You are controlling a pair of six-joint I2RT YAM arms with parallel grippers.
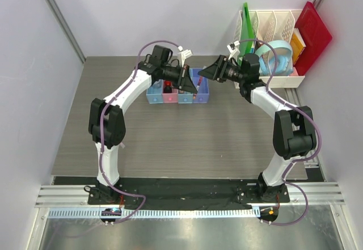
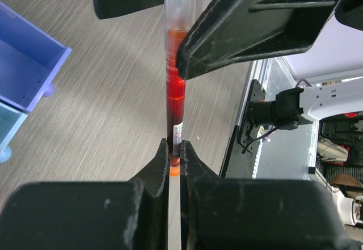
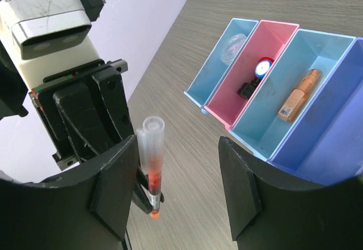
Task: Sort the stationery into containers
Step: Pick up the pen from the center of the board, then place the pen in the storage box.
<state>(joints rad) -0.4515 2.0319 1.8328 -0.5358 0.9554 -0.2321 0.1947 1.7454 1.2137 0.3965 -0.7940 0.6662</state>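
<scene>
The row of bins (image 1: 170,96) holds four open compartments. The end light-blue bin (image 3: 218,63) has the clear round piece (image 3: 233,47) in it. The pink bin (image 3: 278,43) next to it holds the tiny blue-capped piece (image 3: 262,67) and a small dark item (image 3: 246,89). The second light-blue bin (image 3: 323,51) holds the orange marker (image 3: 300,94), lying lengthwise. No contents show in the visible part of the purple-blue bin (image 3: 340,142).

The dark red pen (image 3: 153,159) has a clear cap, a red middle, a darker lower part with a small white label, and an orange tip. It is held upright above the table, over the purple-blue end of the row and outside every bin.

The left gripper (image 2: 174,151) is clamped on the pen's lower end, just above the orange tip. The right gripper (image 3: 177,148) stands around the pen's upper part with its fingers apart. The pen is close against one finger (image 3: 113,187), with a wide gap to the other
</scene>
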